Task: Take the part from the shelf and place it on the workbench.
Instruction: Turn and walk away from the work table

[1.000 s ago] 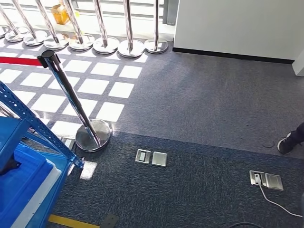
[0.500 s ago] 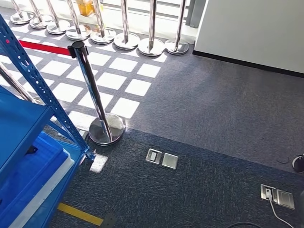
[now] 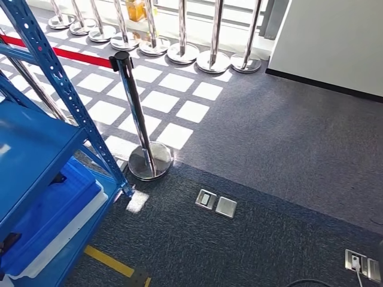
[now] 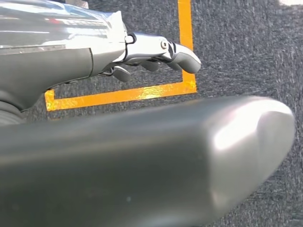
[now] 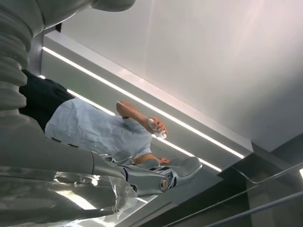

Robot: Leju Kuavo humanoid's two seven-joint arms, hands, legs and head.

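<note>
Standing at the left of the head view, the blue shelf carries a blue bin on its lower level; no part can be made out. The left robot hand hangs over carpet with fingers apart, empty. The right robot hand is empty.

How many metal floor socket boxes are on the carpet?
2. One floor socket box mid-carpet, near the stanchion base; another at the picture's lower right, white plug in it. The blue shelf may hide more.
</note>
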